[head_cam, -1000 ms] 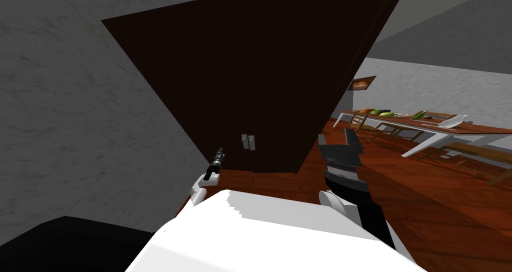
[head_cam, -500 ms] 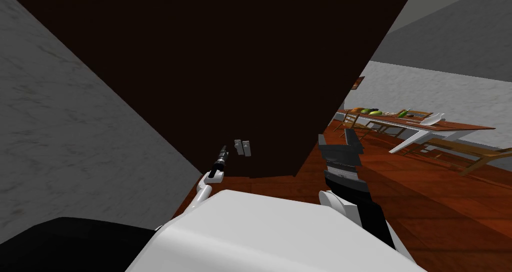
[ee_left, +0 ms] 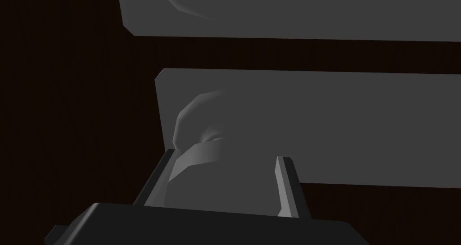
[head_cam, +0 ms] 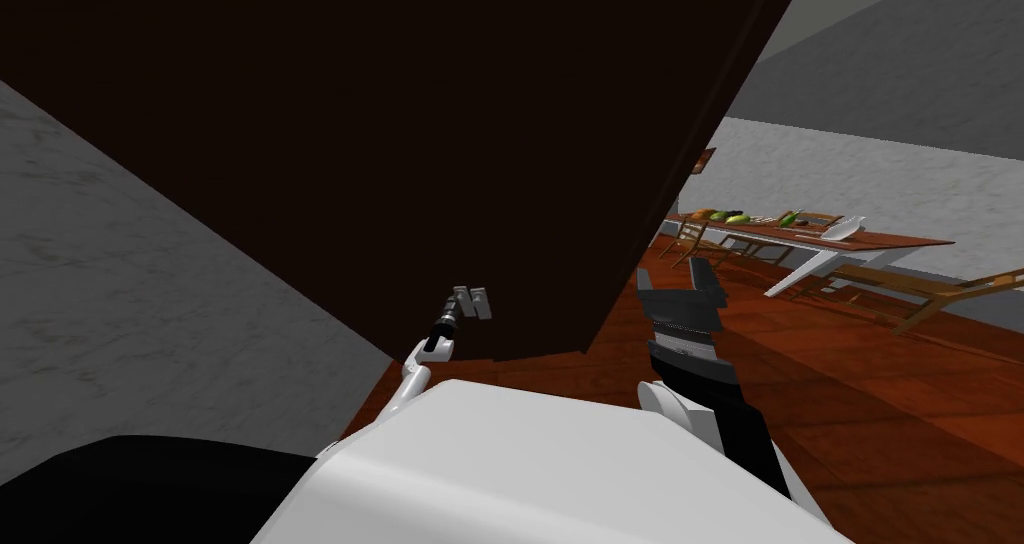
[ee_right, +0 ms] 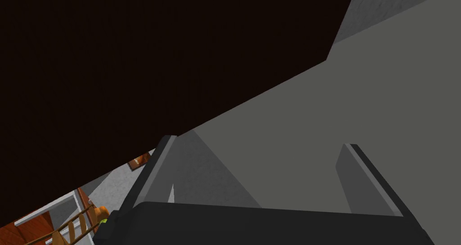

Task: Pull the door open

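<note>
Your left gripper (ee_left: 225, 159) has its fingers apart astride the grey door handle (ee_left: 198, 138), which lies close to one finger, on its grey plate (ee_left: 337, 129) on the dark brown door (head_cam: 450, 118) just ahead. Your right gripper (head_cam: 680, 286), fingers also apart, hangs near the door's edge.

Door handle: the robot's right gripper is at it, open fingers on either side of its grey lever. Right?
No, it is the left gripper at the door handle, open fingers on either side of its grey lever; the left wrist view shows it.
</note>
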Available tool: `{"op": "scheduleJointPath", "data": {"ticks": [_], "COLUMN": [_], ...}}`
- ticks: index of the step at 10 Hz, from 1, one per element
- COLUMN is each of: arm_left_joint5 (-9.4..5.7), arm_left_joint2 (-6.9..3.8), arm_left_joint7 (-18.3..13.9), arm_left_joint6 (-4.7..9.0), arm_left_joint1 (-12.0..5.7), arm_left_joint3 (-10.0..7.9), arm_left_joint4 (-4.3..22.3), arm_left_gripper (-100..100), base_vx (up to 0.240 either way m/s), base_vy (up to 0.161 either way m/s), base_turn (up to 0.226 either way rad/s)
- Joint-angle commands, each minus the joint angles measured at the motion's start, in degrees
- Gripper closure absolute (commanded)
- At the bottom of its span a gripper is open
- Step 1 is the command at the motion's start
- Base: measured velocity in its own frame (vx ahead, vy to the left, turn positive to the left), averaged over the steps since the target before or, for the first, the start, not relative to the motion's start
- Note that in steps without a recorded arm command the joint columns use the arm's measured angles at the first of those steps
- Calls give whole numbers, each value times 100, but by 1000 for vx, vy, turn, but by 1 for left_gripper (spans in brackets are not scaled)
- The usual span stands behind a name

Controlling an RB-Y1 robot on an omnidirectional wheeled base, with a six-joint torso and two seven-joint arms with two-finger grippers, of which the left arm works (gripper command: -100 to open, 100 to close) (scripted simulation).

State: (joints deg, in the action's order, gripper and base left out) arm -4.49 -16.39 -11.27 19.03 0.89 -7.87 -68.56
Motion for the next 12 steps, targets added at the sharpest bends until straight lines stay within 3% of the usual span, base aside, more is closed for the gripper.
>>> {"op": "scheduleJointPath", "data": {"ticks": [1, 4, 8, 9, 12], "arm_left_joint5": [-2, -2, -45, -39, -29], "arm_left_joint2": [-9, -9, -260, -215, -162], "arm_left_joint7": [0, 0, -58, -78, -162], "arm_left_joint6": [0, 0, -8, -20, 45], "arm_left_joint1": [3, 3, 252, 242, 299], "arm_left_joint3": [-11, -11, -192, -80, 139], "arm_left_joint4": [-1, -1, 72, -19, -190], "arm_left_gripper": [100, 100, 100, -100, -100], "base_vx": [-21, -4, -186, -183, -210], "base_vy": [18, 3, 118, 24, -102], "base_turn": [-29, -3, 100, -59, -72]}}
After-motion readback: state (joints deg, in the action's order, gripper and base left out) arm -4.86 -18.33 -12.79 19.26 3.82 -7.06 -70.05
